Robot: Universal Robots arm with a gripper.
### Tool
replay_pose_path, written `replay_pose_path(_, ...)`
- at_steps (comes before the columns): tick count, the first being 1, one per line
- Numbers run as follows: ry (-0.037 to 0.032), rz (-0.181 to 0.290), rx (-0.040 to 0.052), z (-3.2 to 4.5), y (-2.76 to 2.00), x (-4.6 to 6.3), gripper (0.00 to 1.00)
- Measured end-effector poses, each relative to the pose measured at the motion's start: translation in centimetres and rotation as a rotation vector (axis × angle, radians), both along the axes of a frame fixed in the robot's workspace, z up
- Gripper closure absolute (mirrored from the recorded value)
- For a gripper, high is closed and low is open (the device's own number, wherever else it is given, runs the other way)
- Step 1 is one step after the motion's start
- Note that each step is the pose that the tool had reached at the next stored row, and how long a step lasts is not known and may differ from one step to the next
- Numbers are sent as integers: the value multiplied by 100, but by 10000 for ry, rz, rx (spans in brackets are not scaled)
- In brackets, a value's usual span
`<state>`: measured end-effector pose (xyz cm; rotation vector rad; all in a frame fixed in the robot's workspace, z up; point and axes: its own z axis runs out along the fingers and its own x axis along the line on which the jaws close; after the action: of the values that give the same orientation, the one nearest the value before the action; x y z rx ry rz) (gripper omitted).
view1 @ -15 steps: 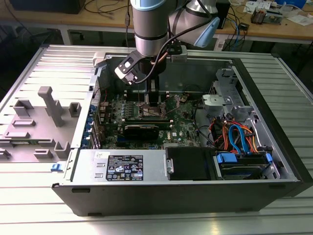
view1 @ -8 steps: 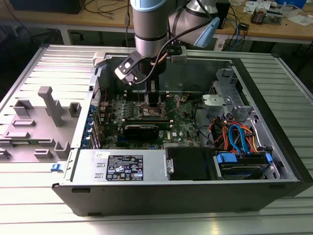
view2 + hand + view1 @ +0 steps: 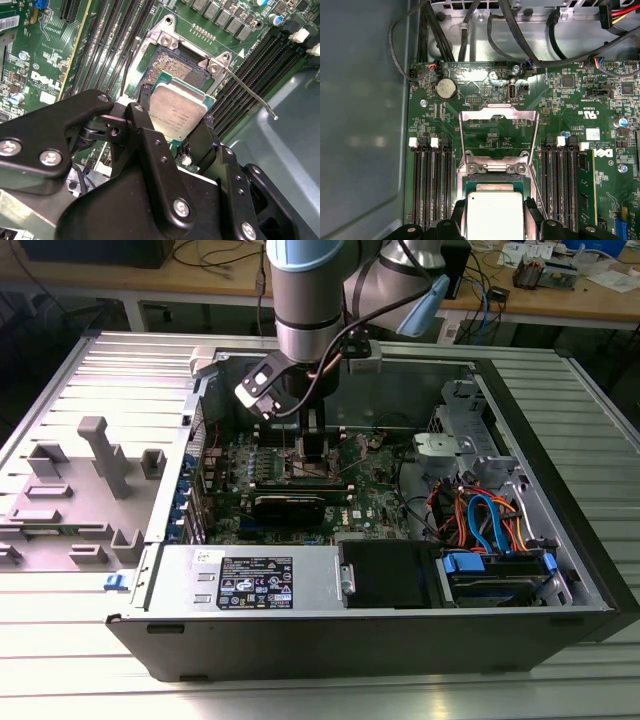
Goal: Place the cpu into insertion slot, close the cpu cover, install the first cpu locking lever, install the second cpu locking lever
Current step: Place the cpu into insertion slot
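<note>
Grey moulded plastic fixtures (image 3: 95,465) sit on the ribbed metal bench (image 3: 60,670) at the exterior view's left, clear of the work. Next along is the open black computer case (image 3: 300,645) with its green circuit board (image 3: 385,490), the arm reaching down into it. Black two-fingered claw (image 3: 172,122) is closed on the cpu (image 3: 177,107), a flat square chip with a dull silver top, gripped by two opposite edges. Chip hangs over the near part of the insertion slot (image 3: 172,67), a square socket with a dark pinned centre; contact cannot be told. Thin silver cpu cover (image 3: 497,116) stands swung open beyond the socket, and one wire locking lever (image 3: 250,92) is raised. Judged: step one in hand, chip not seated. Seating calls for the chip square and level over the socket. Orange and blue cables (image 3: 490,520) lie at the right.
</note>
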<state>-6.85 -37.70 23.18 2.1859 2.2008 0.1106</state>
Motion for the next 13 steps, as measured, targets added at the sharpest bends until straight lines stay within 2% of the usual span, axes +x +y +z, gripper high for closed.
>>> replay_pose_path(13, 0, 1, 0, -9, -5, 0, 45)
